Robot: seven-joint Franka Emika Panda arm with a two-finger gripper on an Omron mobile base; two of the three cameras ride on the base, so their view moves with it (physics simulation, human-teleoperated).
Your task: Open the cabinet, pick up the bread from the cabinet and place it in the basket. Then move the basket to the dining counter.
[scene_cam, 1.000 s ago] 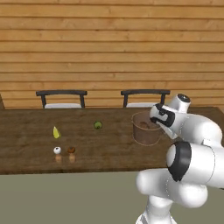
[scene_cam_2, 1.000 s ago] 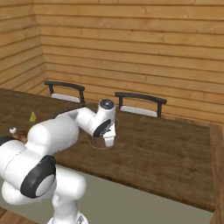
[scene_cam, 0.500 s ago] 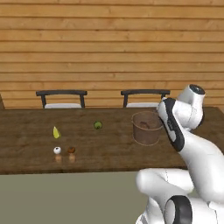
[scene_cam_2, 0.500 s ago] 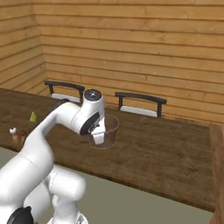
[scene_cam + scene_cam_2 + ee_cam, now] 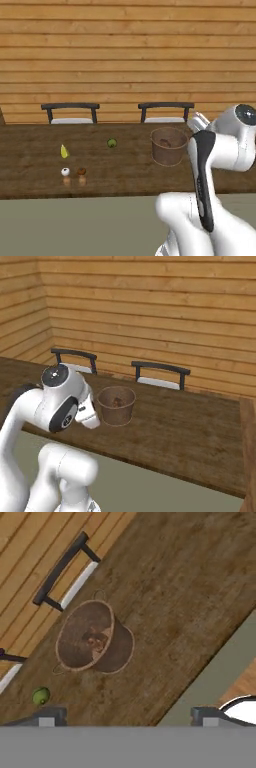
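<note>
The brown round bucket-shaped basket stands upright on the long dark-brown wood-grain dining counter, right of centre in the left base view and just in front of the right-hand one of two black white-seated chairs. Inside it lies the small dark-brown lump of bread, seen through the open rim in the hand view, where the basket sits left of centre. The gripper has its two dark finger tips spread wide at the bottom of that view and holds nothing. From the hand, the basket lies ahead and toward the upper left of the hand view, apart from the fingers; in the right base view the white hand hangs just left of the basket, beside it and clear of it. Being round, the basket has no long axis to line up with. Judging by how things lie, both the bread and the basket are where the task wants them. A small green fruit rests further left on the counter. No brands, labels or writing can be read anywhere.
</note>
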